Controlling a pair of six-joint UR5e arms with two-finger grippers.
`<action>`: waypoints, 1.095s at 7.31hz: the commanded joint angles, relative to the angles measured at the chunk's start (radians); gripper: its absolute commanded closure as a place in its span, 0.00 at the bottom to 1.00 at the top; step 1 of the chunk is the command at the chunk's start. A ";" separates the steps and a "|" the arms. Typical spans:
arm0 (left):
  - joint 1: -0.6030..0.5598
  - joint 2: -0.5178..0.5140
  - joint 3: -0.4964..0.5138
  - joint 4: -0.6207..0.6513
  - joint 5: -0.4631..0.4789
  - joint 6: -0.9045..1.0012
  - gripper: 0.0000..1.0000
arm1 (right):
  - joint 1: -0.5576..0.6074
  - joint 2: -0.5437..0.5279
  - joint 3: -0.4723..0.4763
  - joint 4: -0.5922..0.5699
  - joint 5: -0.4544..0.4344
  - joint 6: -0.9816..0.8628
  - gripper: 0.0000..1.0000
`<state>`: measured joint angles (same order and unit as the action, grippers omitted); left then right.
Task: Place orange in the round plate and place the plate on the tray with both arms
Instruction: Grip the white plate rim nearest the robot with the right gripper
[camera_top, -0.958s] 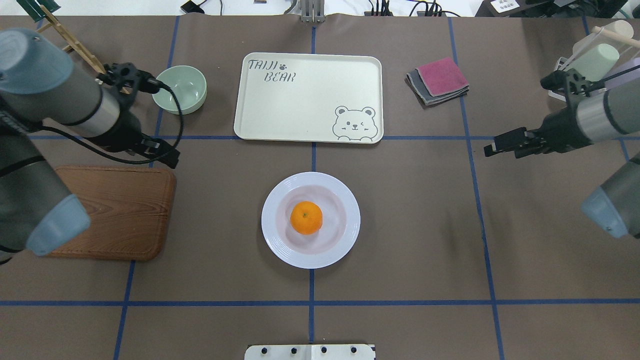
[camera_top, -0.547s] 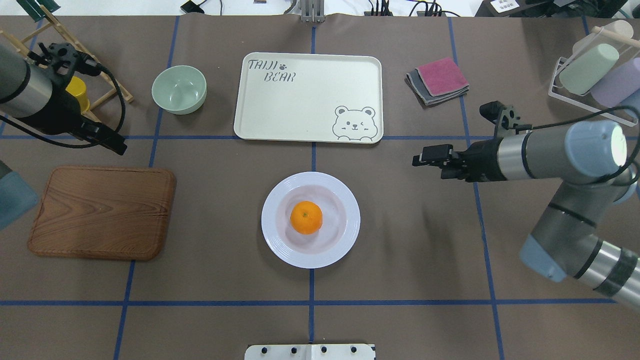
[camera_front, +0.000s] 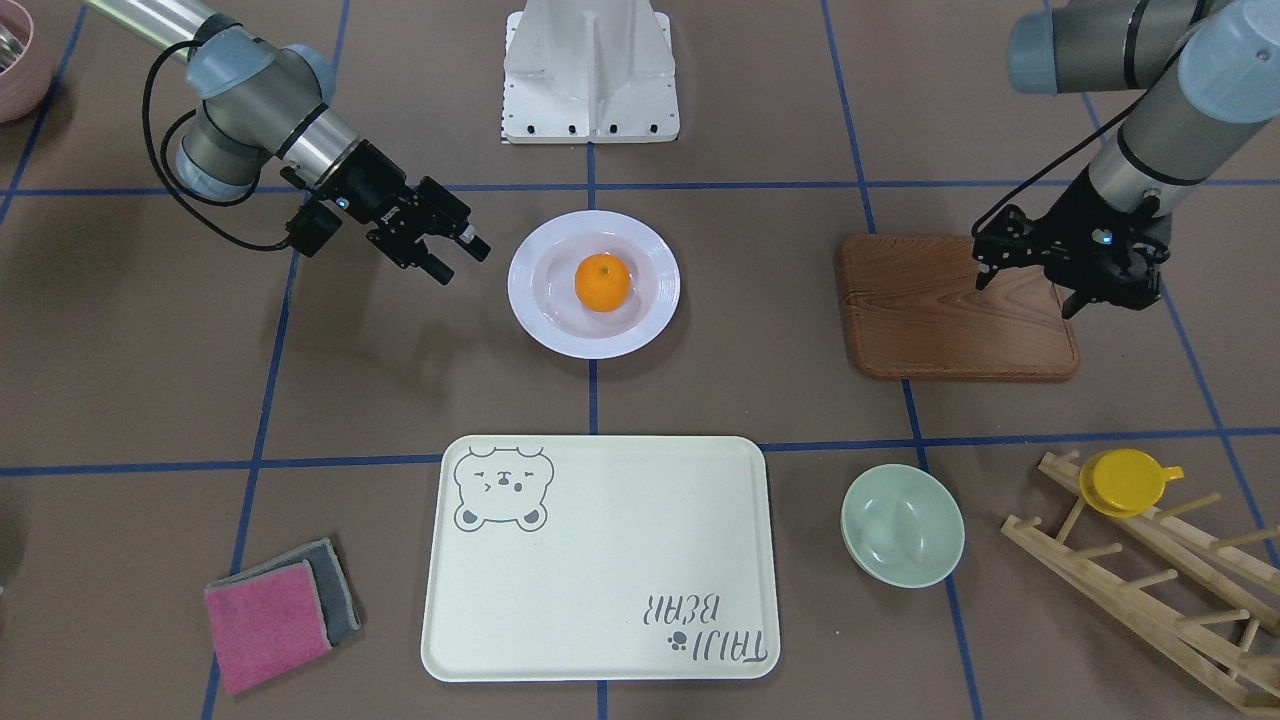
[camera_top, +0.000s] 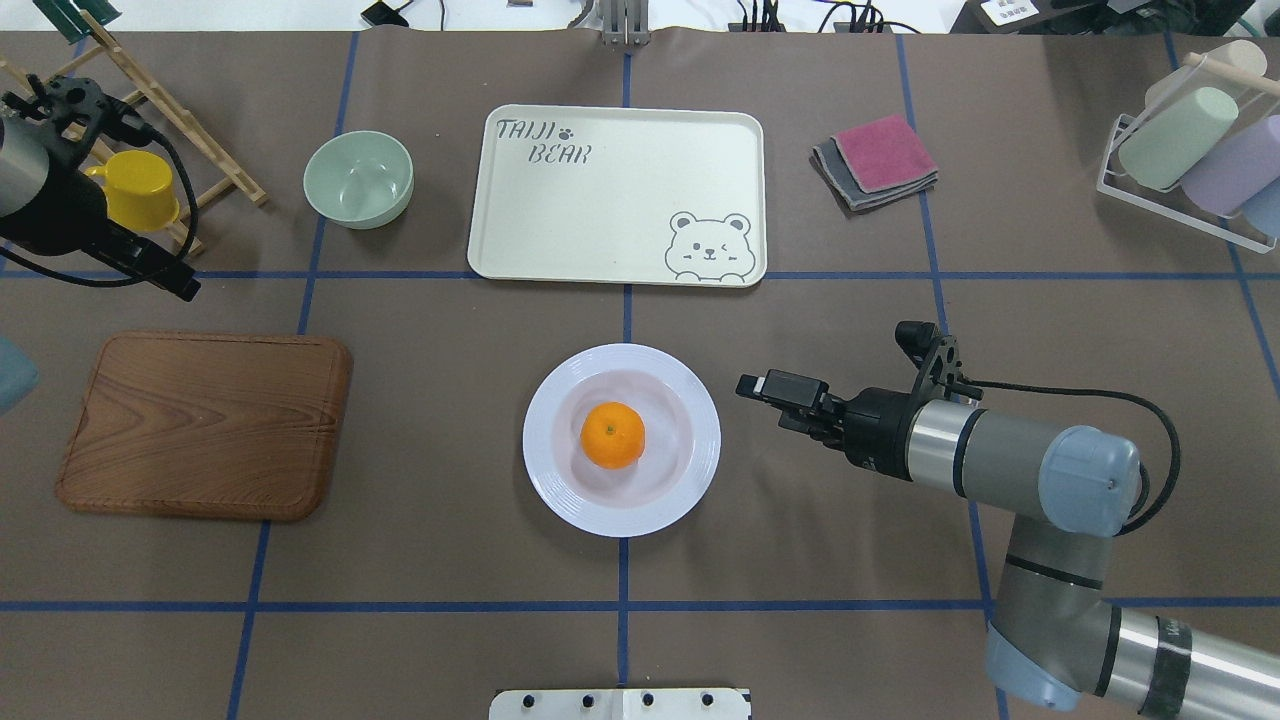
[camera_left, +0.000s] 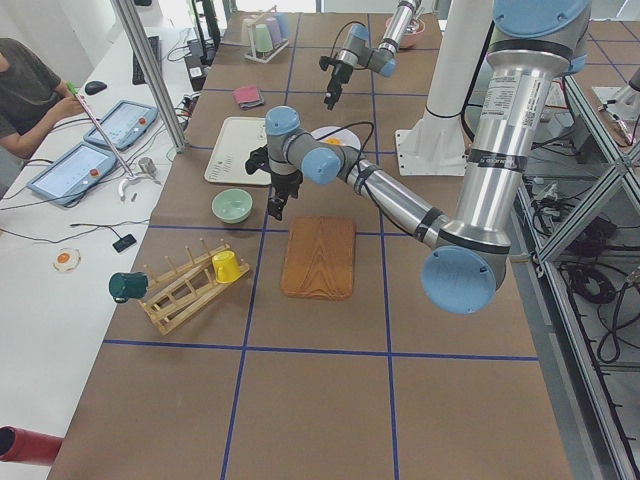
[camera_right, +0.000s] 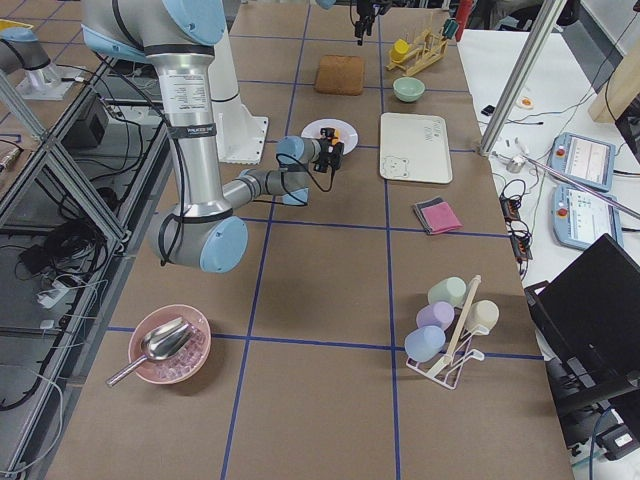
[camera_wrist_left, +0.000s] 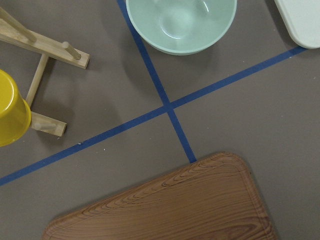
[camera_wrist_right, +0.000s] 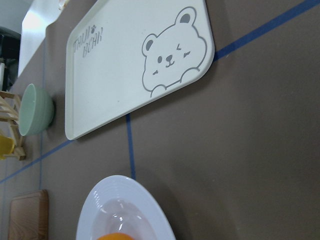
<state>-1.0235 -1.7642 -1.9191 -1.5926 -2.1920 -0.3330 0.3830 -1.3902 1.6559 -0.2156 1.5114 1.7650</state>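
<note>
The orange (camera_top: 612, 435) (camera_front: 602, 281) lies in the sunken middle of the white round plate (camera_top: 700, 440) (camera_front: 660, 290), at the table's centre. The cream tray (camera_top: 615, 195) (camera_front: 600, 560) with the bear drawing lies beyond the plate, with nothing on it. My right gripper (camera_top: 750, 385) (camera_front: 465, 262) hovers open just off the plate's right rim, pointing at it and touching nothing. The right wrist view shows the plate's rim (camera_wrist_right: 115, 195) and the tray (camera_wrist_right: 135, 70). My left gripper (camera_top: 185, 290) (camera_front: 1075, 300) hangs open and empty far to the left, above the wooden board's far corner.
A wooden board (camera_top: 205, 425) lies left of the plate. A pale-green bowl (camera_top: 359, 178) stands left of the tray. A wooden rack with a yellow cup (camera_top: 135, 200) is at the far left. Folded cloths (camera_top: 880, 160) and a cup rack (camera_top: 1190, 150) are at the far right.
My right arm swung in from the right edge and came down beside the plate's right rim. My left arm pulled back leftward, off towards the rack. Plate and orange have not moved.
</note>
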 joint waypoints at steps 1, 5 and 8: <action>-0.001 0.002 0.011 -0.001 0.000 0.003 0.01 | -0.068 0.011 -0.018 0.019 -0.106 0.028 0.01; -0.001 0.003 0.012 -0.001 0.000 0.002 0.01 | -0.121 0.132 -0.137 0.019 -0.164 0.124 0.08; 0.000 0.003 0.015 -0.001 0.000 0.002 0.01 | -0.121 0.132 -0.146 0.019 -0.166 0.140 0.57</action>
<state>-1.0240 -1.7601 -1.9042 -1.5938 -2.1920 -0.3303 0.2632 -1.2598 1.5137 -0.1964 1.3469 1.8930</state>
